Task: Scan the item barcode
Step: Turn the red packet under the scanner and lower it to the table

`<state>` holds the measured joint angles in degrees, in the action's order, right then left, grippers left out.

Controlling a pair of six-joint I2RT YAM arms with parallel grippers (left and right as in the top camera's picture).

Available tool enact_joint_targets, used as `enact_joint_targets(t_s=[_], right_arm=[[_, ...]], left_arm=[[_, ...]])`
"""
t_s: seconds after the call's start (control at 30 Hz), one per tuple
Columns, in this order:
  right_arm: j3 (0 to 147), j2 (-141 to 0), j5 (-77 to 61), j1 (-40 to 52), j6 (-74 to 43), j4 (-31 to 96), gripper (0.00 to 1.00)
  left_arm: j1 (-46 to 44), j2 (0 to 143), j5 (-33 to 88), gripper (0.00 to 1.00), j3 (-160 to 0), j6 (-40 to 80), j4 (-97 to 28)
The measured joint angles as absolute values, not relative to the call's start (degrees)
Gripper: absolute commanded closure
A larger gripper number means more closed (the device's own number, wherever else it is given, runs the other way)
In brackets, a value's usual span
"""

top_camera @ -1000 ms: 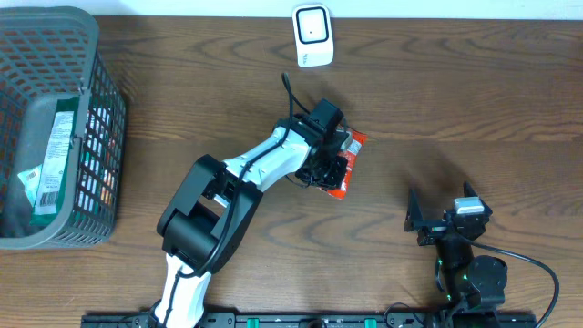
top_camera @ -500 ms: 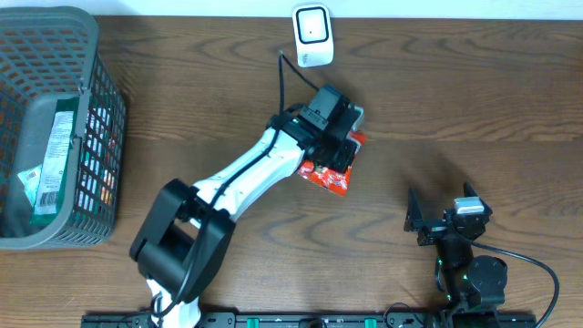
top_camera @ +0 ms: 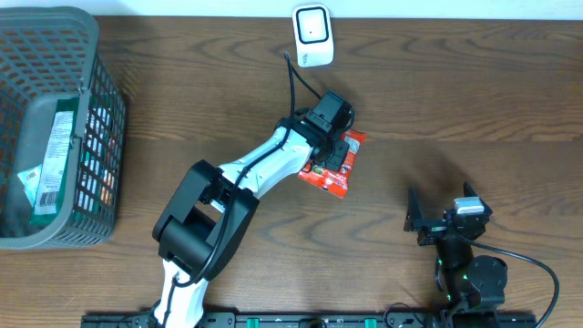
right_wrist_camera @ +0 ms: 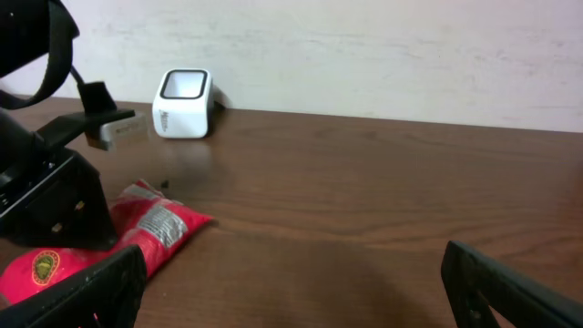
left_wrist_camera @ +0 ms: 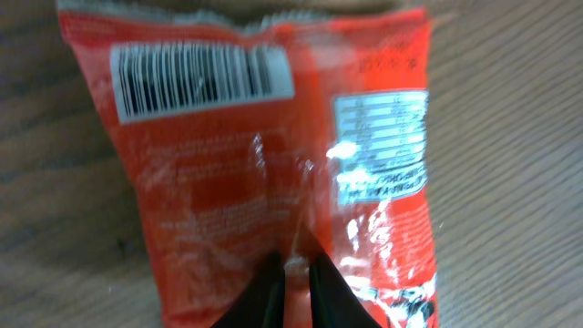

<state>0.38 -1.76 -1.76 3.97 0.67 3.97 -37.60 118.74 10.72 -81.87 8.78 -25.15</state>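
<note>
A: What has been altered over the last second?

B: The left gripper [left_wrist_camera: 296,271] was carried a little farther toward the scanner [top_camera: 311,35] half a second ago. It has since been drawn back slightly toward the near side. The red snack packet [top_camera: 340,171] has stayed in place on the table and lies at a slant rather than lengthwise.

A: How are the jaws set?

B: The left jaws are pinched together on nothing, just over the packet. The right gripper [top_camera: 444,219] is parked at the near right with its jaws wide apart, and nothing is held in it.

A: Where is the packet now?

B: It is kept near the middle of the table [top_camera: 474,91], on the near side of the scanner and apart from it. It is lying on the wood.

A: What is meant for the task?

B: The barcode [left_wrist_camera: 200,82] is turned up toward the wrist camera. It is judged not yet presented to the scanner's window, so the approach probably has to be made again.
</note>
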Motion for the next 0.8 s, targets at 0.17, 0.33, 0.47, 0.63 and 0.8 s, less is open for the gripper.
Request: enact_joint_targets(t_s=[0.17, 0.33, 0.47, 0.63, 0.8], right_arm=[[0.4, -1.8, -1.8, 4.0, 0.7, 4.0, 0.01], [0.4, -1.8, -1.8, 4.0, 0.7, 4.0, 0.01], [0.4, -1.8, -1.8, 4.0, 0.7, 4.0, 0.01], [0.4, -1.8, -1.8, 4.0, 0.7, 4.0, 0.01], [0.4, -1.8, -1.8, 4.0, 0.7, 4.0, 0.01]], left_arm=[[-37.6, 118.1, 10.5, 0.79, -82.1, 9.0, -26.6], [-37.6, 114.1, 8.1, 0.79, -82.0, 9.2, -27.0], [-37.7, 112.4, 9.1, 0.79, -81.9, 12.8, -27.2], [-40.8, 113.8, 14.9, 0.79, -81.9, 14.8, -26.6], [-45.5, 117.8, 16.6, 0.79, -81.9, 15.2, -25.8]])
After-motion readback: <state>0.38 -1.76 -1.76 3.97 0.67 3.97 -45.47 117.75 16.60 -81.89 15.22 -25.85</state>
